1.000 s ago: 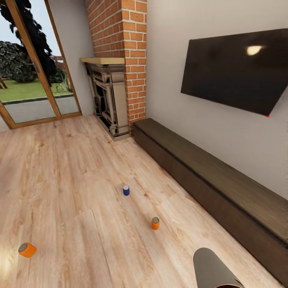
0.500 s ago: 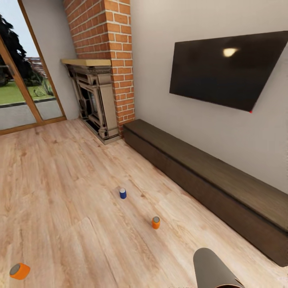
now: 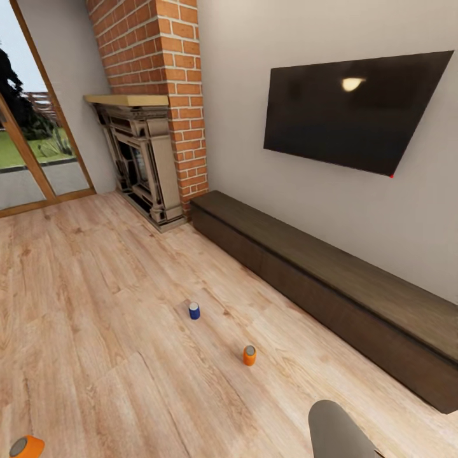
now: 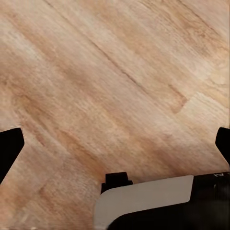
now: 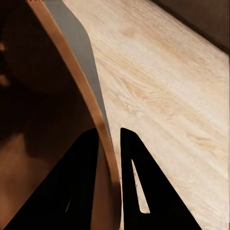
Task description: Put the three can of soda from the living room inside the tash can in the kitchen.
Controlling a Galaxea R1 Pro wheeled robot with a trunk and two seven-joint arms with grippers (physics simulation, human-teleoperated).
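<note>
Living room: warm wood-plank floor (image 3: 95, 305), red brick fireplace (image 3: 152, 108), black wall-mounted TV (image 3: 356, 108), long low dark cabinet (image 3: 331, 286) along the wall.

Two bright orange soda cans with grey metal tops in the head view. One upright orange can (image 3: 249, 355) ahead of the right tool, well apart from it, out on the floor short of the cabinet. A second orange can (image 3: 25, 446) far off to the left at the frame's lower corner, upright, partly cut off. One small blue can (image 3: 194, 310) upright, beyond the first orange one, farther from the tool.

One grey tapered trash can (image 3: 337, 429) at the lower edge of the head view, carried on the right side. In the right wrist view, right tool (image 5: 109, 143) closed on the trash can rim (image 5: 81, 86): one dark finger (image 5: 72, 191) inside against the brown wall, the other outside, rim pinched between.

Left tool (image 4: 115, 143) spread wide, two dark fingertips (image 4: 9, 148) at opposite edges of the left wrist view, bare floor planks between, nothing held.
</note>
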